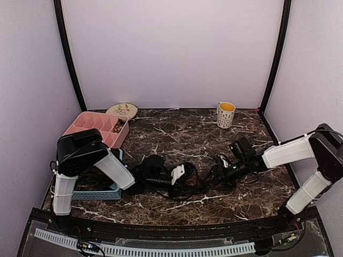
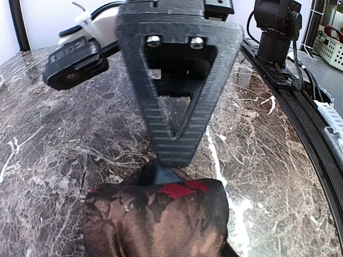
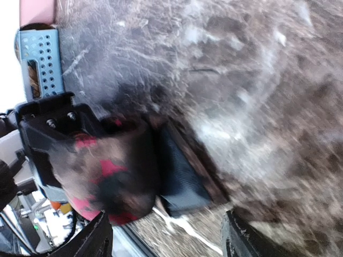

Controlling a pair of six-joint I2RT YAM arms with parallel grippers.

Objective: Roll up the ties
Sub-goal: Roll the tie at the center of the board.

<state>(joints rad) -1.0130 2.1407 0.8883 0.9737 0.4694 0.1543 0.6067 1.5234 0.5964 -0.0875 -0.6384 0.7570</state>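
Note:
A reddish-brown patterned tie is wound into a coil at my left gripper. The upper finger presses on the coil's dark blue inner end; the lower finger is hidden under the fabric. In the top view the left gripper sits at the table's middle front with the dark tie by it. My right gripper is just right of it. In the blurred right wrist view the coil and its dark tail lie beyond my open, empty right gripper.
A pink divided tray with dark coils in one compartment stands at the back left, a plate behind it. A blue basket is at the front left. A spotted mug stands at the back right.

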